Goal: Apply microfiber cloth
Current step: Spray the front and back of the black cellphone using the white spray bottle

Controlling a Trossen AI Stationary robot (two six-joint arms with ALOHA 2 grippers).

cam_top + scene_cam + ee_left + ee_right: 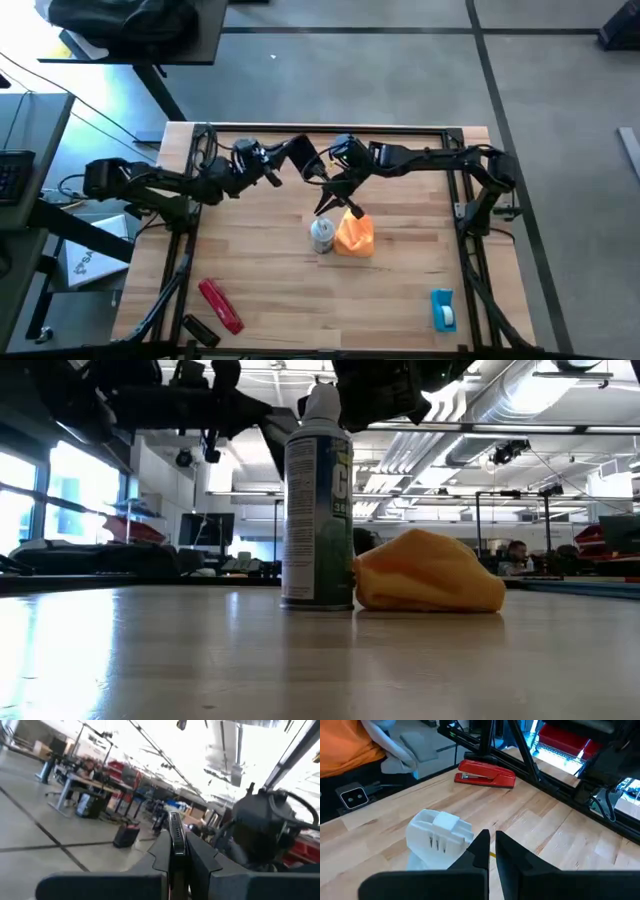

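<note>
The orange microfiber cloth (356,233) lies bunched on the table's middle, and in the low view the cloth (430,572) rests against the foot of an upright spray can (317,500). My right gripper (328,200) hovers shut just above the can's white cap (439,834), touching nothing. My left gripper (285,165) is raised at the far middle, shut on a black phone (302,153). My left gripper pinches the phone's two flat faces between its fingers, shown edge-on as a thin black bar (176,832) in the left wrist view. The fingers come roughly level from the table's left. The phone sticks out past the fingertips, lifted clear of the table.
A red stapler (220,305) and a small black object (200,328) lie near the front left corner. A blue object (443,310) lies at the front right. A person in orange (345,745) shows beyond the table's edge.
</note>
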